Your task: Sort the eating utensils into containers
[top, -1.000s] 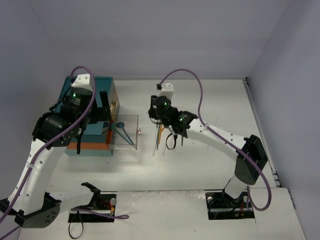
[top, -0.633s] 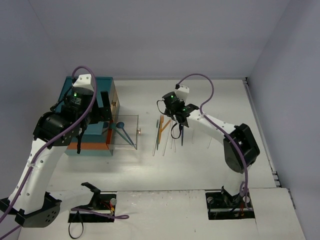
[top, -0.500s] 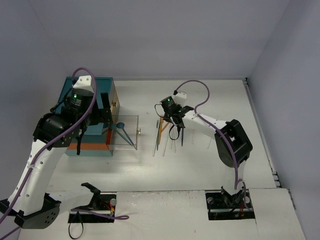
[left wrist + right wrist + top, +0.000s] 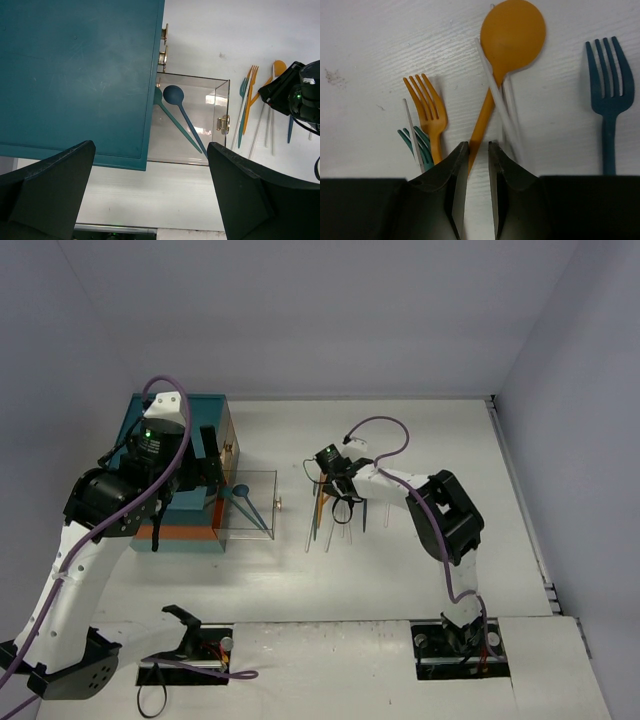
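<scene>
White worktop (image 4: 400, 570), boxed in by pale lilac walls (image 4: 300, 310). A teal chest (image 4: 75, 75) stands at its left side with one clear drawer (image 4: 220, 100) pulled out, a blue spoon (image 4: 173, 95) and a teal spoon (image 4: 170, 113) inside. The left end effector (image 4: 150, 145) hangs above the chest, spread wide and holding nothing. Right of the chest, the right end effector (image 4: 478, 145) is down among the loose utensils (image 4: 325, 515), its fingers a narrow gap apart around the orange spoon (image 4: 512, 35) handle. Whether they pinch it cannot be told.
</scene>
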